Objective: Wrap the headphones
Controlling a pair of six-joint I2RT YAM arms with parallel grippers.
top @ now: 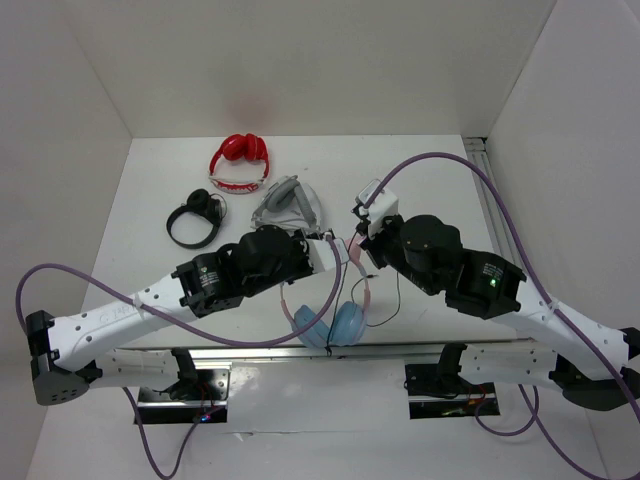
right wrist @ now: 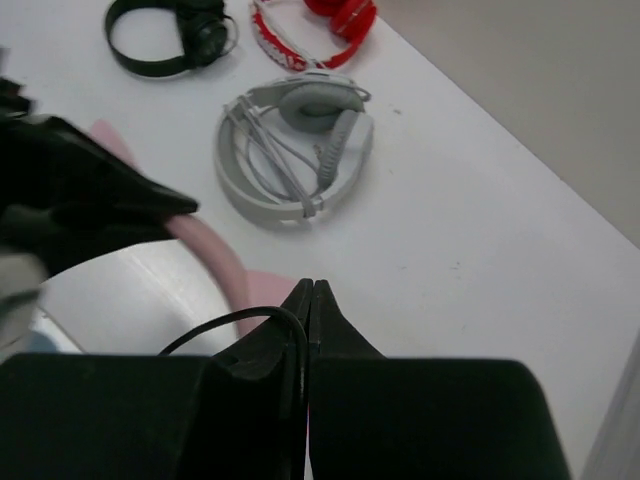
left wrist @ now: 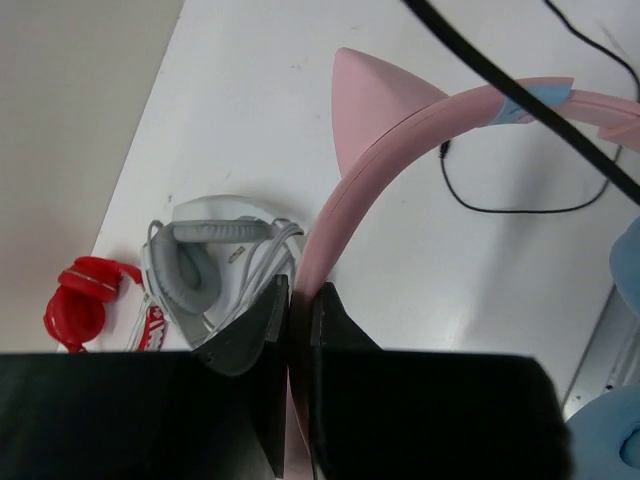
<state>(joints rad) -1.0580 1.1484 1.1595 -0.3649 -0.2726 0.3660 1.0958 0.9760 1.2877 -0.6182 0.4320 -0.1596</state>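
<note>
Top view: the left pincer [top: 343, 250] and right pincer [top: 361, 238] are close together over the counter [top: 430, 170], with a gap between their tips. The headphones [top: 335, 325] sit just on the near side of both, with the blue earcups towards the arm bases.

Left wrist view: the left pincer is clamped on the headphones at the pink band. A cat ear stands just beyond its tips. A grey pair [left wrist: 200, 265] lies to its left and a red pair [left wrist: 80, 305] further left.

Right wrist view: the right pincer is closed on the thin black cable [right wrist: 230, 325], which loops off to its left.
</note>
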